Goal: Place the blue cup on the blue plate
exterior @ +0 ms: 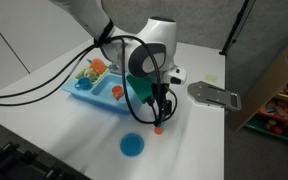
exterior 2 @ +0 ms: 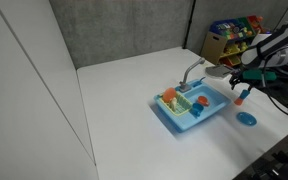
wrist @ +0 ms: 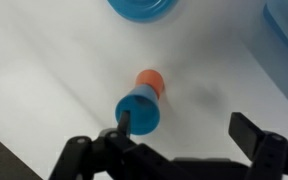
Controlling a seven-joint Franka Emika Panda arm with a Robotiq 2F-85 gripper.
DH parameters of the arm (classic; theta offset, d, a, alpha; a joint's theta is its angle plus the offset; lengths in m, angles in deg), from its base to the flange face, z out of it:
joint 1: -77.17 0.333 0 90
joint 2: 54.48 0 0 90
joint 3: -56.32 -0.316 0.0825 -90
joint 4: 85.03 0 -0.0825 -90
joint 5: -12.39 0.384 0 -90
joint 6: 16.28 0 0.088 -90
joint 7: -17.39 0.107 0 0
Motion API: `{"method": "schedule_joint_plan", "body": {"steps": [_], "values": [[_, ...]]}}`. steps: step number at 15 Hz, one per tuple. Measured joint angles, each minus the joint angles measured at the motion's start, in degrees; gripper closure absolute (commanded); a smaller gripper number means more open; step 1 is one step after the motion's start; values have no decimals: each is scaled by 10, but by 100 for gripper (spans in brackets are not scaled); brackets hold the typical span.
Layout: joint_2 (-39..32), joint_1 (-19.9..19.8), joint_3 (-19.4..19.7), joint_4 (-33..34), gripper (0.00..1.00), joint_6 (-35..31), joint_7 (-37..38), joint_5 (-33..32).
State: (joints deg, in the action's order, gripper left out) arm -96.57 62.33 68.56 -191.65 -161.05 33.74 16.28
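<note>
In the wrist view the blue cup (wrist: 141, 110) shows its open mouth to the camera. It lies against the tip of one finger of my gripper (wrist: 184, 125), whose jaws stand wide apart. The small orange cup (wrist: 150, 80) shows just beyond the blue cup's base, on the white table. The blue plate (wrist: 139, 8) lies farther on, cut by the frame's top edge. I cannot tell whether the blue cup hangs on the finger or rests on the table. In both exterior views the gripper (exterior: 159, 112) (exterior 2: 246, 92) hovers above the orange cup (exterior: 158, 129), beside the plate (exterior: 132, 146) (exterior 2: 247, 118).
The light-blue toy sink (exterior: 104, 103) (exterior 2: 189, 125), with small toys in it, stands on the table next to the gripper. A grey flat piece (exterior: 214, 95) lies near the table's far edge. A toy shelf (exterior 2: 234, 35) stands off the table.
</note>
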Motion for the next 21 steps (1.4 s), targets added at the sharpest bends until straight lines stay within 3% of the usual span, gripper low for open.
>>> {"method": "schedule_joint_plan", "body": {"steps": [17,18,20,21], "values": [[-25,4,-2,17,0,0,0,0],[-26,4,-2,17,25,0,0,0],[-28,4,-2,18,34,0,0,0],[-29,4,-2,18,44,0,0,0]]}}
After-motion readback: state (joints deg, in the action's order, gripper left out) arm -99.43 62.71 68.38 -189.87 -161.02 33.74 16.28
